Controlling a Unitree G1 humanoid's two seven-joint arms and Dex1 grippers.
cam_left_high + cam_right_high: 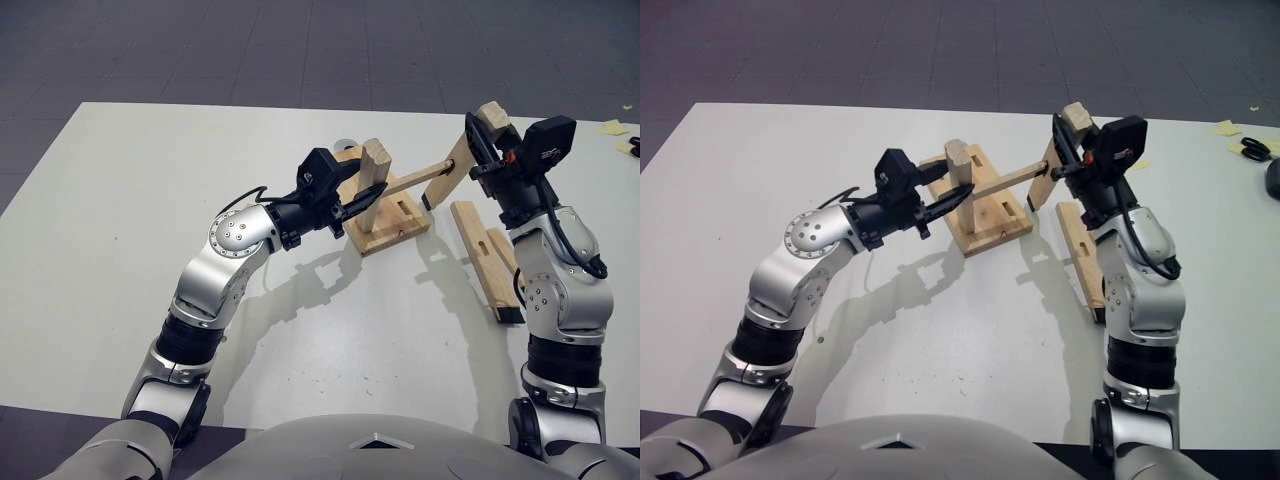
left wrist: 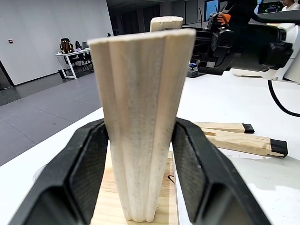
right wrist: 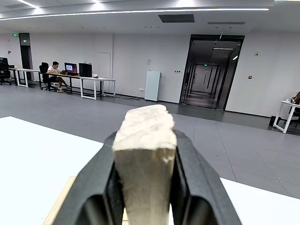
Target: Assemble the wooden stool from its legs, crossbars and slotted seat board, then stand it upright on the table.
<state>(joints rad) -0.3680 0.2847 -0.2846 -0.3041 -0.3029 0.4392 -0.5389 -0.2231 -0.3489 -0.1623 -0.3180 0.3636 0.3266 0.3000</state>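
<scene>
Table (image 1: 120, 200): white, with the seat board (image 1: 385, 237) lying flat toward its far side. Just right of the board we see two loose legs (image 1: 482, 252) lying side by side, not yet fitted.

On the board stands the upright leg (image 1: 376, 165). Our left gripper (image 1: 358, 203) is closed on its upper half, we judge to brace it. Past the board's right edge our right gripper (image 1: 479, 140) clamps the tilted leg (image 1: 492, 113), raised off the table.

A thin crossbar (image 1: 415, 179) bridges both legs above the board. We take it the two grips line it up for pressing into its sockets.
</scene>
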